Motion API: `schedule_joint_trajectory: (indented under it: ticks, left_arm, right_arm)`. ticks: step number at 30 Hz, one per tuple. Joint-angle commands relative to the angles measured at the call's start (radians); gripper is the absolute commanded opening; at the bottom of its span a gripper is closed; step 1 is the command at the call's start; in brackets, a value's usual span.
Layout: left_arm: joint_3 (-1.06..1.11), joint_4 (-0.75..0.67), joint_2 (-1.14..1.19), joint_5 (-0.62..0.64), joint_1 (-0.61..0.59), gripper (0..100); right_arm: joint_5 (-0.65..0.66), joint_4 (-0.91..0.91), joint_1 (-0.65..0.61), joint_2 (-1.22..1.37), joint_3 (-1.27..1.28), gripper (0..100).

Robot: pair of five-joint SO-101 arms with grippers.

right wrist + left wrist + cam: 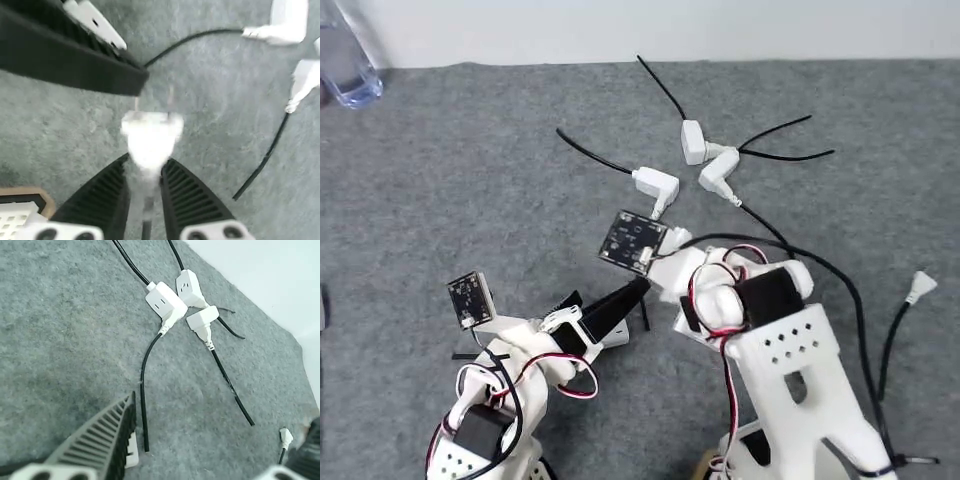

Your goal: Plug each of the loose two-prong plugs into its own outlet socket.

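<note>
**A:** Where is the plug?

**B:** The right gripper (146, 165) is clamped on a white two-prong plug (150, 135). It pinches the body from both sides, with the prongs pointing straight out ahead and the cord (146, 227) running back between the fingers

**A:** And the other arm?

**B:** The left gripper (620, 302) has its fingers apart and holds nothing. One black finger lies across just ahead of the held plug

**A:** Sockets?

**B:** Out ahead of the left gripper, on the grey table (60, 340), are the nearer socket (162, 300) and the farther socket (187, 285). They sit close together with their slots facing the gripper, and a second plug (202, 322) lies just beside them

**A:** How will it handle?

**B:** I'd expect light, hard, smooth plastic that twists in the grip if pushed off-axis, and thin prongs that bend. Hold the body's flat sides just behind the prongs, never the cord. A socket is probably just as light and will skid, so I'd pinch its sides with the left gripper and keep the slots clear
</note>
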Motion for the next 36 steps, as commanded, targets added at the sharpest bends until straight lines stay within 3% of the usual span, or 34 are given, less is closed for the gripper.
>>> schedule_joint_trajectory:
  ticks: [1,14,20,36]
  left_arm:
    - [-0.008,0.005,-0.011,-0.008,0.0,48]
    - [-0.008,0.005,-0.008,-0.008,0.003,48]
    - [-0.008,0.005,-0.008,-0.008,0.003,48]
    - [-0.008,0.005,-0.008,-0.008,0.002,48]
  right_arm:
    - [0.055,-0.093,0.061,-0.021,0.074,0.8]
    - [0.293,-0.269,0.26,-0.01,0.292,0.8]
    - [0.348,-0.341,0.265,-0.01,0.391,0.8]
    - [0.319,-0.59,0.268,-0.012,0.606,2.1]
